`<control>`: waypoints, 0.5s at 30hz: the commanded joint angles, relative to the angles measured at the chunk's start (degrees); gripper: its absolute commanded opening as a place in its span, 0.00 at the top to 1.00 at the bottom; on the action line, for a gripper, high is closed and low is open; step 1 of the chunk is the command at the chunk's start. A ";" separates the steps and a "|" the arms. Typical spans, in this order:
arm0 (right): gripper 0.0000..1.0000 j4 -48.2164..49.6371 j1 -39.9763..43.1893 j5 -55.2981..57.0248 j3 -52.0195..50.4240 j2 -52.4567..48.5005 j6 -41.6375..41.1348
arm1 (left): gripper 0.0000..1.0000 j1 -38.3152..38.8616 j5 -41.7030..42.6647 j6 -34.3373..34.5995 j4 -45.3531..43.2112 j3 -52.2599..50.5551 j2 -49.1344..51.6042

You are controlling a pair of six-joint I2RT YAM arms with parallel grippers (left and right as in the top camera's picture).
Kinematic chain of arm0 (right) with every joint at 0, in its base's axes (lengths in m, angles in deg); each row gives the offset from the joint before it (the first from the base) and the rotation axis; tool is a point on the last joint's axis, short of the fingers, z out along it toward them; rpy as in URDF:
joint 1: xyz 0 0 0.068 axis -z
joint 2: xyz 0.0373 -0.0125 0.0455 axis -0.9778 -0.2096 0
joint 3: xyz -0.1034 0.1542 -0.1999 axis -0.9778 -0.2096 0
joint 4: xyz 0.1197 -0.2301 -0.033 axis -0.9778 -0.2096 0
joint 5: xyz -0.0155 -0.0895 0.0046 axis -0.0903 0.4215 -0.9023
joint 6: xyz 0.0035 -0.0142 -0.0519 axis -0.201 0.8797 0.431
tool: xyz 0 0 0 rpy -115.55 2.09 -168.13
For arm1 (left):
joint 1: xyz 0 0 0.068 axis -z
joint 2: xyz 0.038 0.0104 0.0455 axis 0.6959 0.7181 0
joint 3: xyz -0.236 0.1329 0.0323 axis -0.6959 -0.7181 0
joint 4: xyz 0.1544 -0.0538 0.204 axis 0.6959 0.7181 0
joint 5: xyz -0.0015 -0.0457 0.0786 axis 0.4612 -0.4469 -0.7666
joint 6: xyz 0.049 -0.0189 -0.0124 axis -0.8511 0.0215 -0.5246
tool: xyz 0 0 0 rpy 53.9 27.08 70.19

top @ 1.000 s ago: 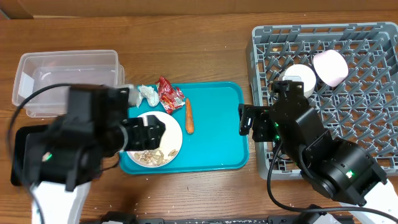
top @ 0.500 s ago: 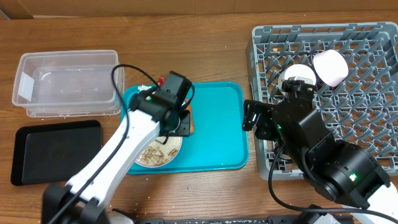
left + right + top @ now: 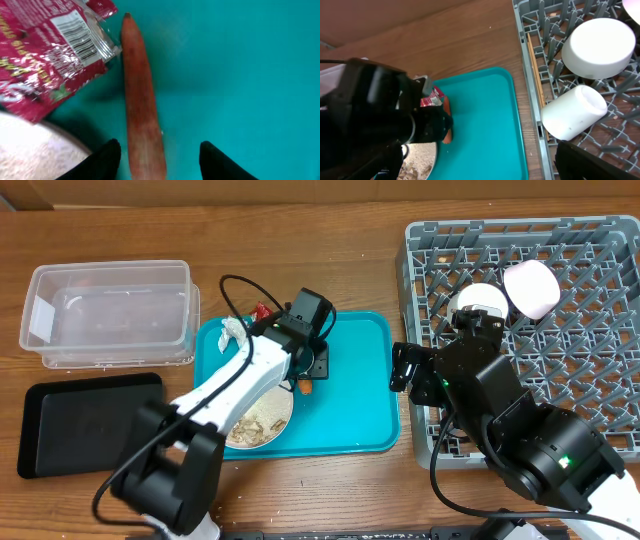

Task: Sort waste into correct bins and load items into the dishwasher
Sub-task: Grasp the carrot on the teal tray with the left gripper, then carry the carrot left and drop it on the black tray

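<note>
My left gripper (image 3: 306, 366) is open and low over the teal tray (image 3: 355, 405). In the left wrist view its fingers (image 3: 160, 161) straddle the orange carrot piece (image 3: 142, 100), which lies on the tray. The red wrapper (image 3: 50, 50) lies just beside the carrot's far end. The crumpled tissue (image 3: 232, 330) sits at the tray's back left corner. The white plate (image 3: 262, 420) holds beige scraps. My right gripper (image 3: 405, 375) is open and empty between the tray and the grey dish rack (image 3: 580, 370). The rack holds a white bowl (image 3: 597, 47), a white cup (image 3: 572, 112) and a pink cup (image 3: 530, 288).
The clear tub (image 3: 110, 315) stands at the back left, with the flat black tray (image 3: 90, 420) in front of it. My left arm stretches across the plate. The rack's near-left corner is close to my right gripper.
My left arm has swung from the left side over the plate to the tray's back middle, and its open gripper has come down around the carrot. The right arm has barely moved.
</note>
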 commanded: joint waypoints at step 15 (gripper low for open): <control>0.00 0.17 -0.04 1.01 0.87 -0.20 -0.26 | 0.81 0.17 -0.87 1.46 1.88 2.99 4.55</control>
